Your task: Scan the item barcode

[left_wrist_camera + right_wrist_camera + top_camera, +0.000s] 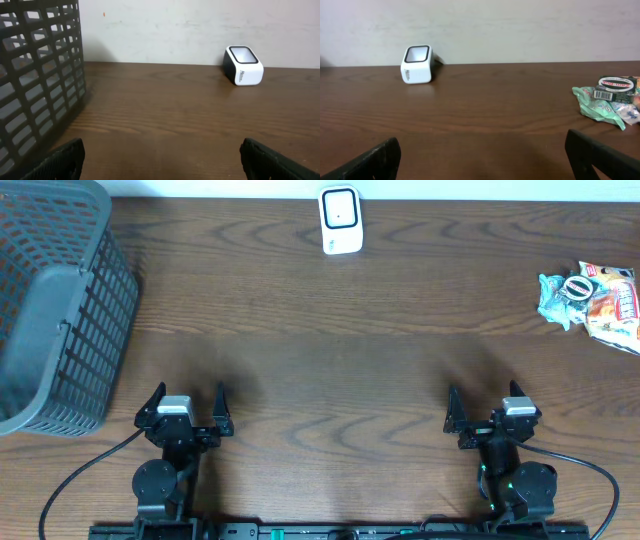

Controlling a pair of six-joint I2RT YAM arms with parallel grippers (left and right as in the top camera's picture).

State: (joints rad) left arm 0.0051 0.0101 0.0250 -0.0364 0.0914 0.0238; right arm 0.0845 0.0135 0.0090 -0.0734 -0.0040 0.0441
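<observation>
The left gripper (190,393) is sitting at the near edge of the table (330,370), jaws spread wide and holding nothing. The right gripper (484,395) is sitting likewise, spread and empty. The snack packets (595,298) are lying at the far right, well apart from both grippers. The white scanner (340,220) is standing at the middle of the far edge. A grey basket (60,310) is occupying the left side.

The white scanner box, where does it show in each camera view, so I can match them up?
Overhead: scanner box at top centre, near the far edge of the table.
Left wrist: scanner box at upper right, before the wall.
Right wrist: scanner box at upper left, before the wall.
Shared landmark: the table's far edge meeting the wall.
</observation>
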